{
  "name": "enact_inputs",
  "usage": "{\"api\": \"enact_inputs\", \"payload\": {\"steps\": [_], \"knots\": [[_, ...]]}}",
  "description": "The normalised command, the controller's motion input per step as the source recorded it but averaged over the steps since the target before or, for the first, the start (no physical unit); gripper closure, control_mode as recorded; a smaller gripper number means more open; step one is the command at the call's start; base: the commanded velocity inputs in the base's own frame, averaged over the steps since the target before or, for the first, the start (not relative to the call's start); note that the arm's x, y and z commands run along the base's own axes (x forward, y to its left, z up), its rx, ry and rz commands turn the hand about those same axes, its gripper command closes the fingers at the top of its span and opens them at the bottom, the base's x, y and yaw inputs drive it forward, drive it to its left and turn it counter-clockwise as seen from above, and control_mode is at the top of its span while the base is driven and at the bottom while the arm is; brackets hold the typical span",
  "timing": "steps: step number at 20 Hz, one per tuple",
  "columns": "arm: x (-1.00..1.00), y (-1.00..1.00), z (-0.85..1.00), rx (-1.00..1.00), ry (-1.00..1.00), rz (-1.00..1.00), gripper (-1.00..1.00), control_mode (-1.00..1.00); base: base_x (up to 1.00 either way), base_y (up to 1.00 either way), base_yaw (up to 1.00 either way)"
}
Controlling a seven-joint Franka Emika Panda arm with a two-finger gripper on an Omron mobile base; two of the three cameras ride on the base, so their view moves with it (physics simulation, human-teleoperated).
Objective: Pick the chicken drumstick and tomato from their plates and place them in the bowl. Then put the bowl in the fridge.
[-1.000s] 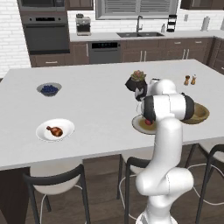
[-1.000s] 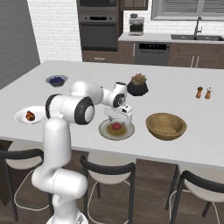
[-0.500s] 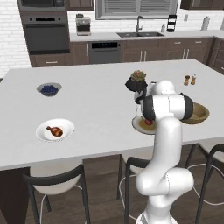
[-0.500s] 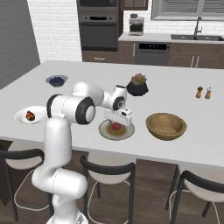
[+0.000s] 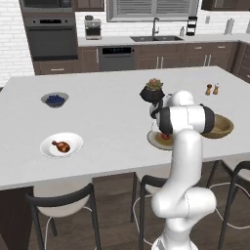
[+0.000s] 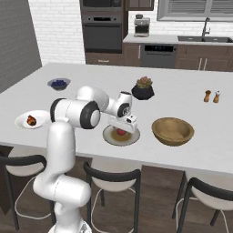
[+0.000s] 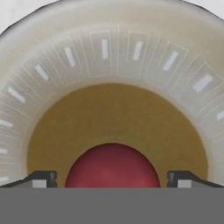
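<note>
My two-finger claw [image 7: 112, 179], fingers spread apart, straddles the small round red tomato [image 7: 112, 166] on its tan-rimmed plate [image 7: 109, 57] near the island's front edge, lined up to grasp.

The tomato [image 6: 120, 132] sits on its plate [image 6: 109, 138], the bowl [image 6: 172, 131] to its right, the chicken drumstick [image 6: 31, 120] far left.
</note>
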Motion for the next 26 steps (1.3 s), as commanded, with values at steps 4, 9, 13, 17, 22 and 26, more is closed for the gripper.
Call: {"api": "enact_inputs", "payload": {"steps": [4, 9, 13, 17, 22, 26], "knots": [[0.00, 0.00, -0.09, 0.00, 0.00, 0.00, 1.00, -1.00, 0.00, 0.00, 0.00], [0.00, 0.00, 0.00, 0.00, 0.00, 0.00, 1.00, -1.00, 0.00, 0.00, 0.00], [0.00, 0.00, 0.00, 0.00, 0.00, 0.00, 1.00, -1.00, 0.00, 0.00, 0.00], [-0.14, 0.00, 0.23, -0.07, -0.09, -0.01, 1.00, -1.00, 0.00, 0.00, 0.00], [-0.22, -0.11, 0.72, -0.22, -0.31, 0.00, 1.00, -1.00, 0.00, 0.00, 0.00], [-0.12, -0.33, 0.88, -0.09, -0.24, 0.00, 1.00, -1.00, 0.00, 0.00, 0.00]]}}
